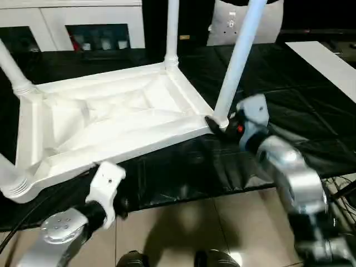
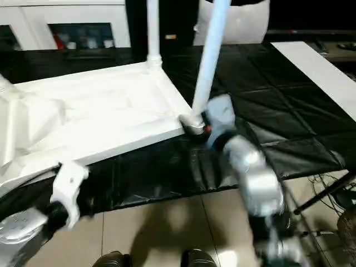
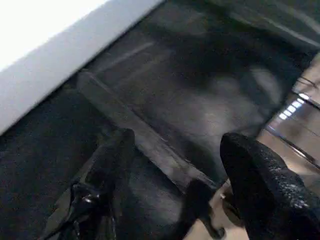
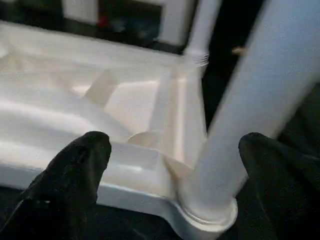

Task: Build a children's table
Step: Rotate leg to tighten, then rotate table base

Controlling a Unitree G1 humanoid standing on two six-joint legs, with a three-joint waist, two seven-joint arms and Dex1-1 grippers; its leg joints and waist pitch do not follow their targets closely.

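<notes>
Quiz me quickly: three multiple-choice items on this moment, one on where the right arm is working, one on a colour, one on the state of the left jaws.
1. Where is the right gripper?
A. At the base of the near right leg
B. At the far leg
C. Down by the floor

2. What colour is the mat under the table top?
A. Blue
B. Black
C. Yellow

3. How is the left gripper?
A. Shut on a leg
B. Shut on the rim
C. Open, holding nothing

Answers: 1 A, its fingers straddle that leg where it enters the corner socket. 2 B, the sheet is black all around the white top. 3 C, the jaws stand apart over the mat.
</notes>
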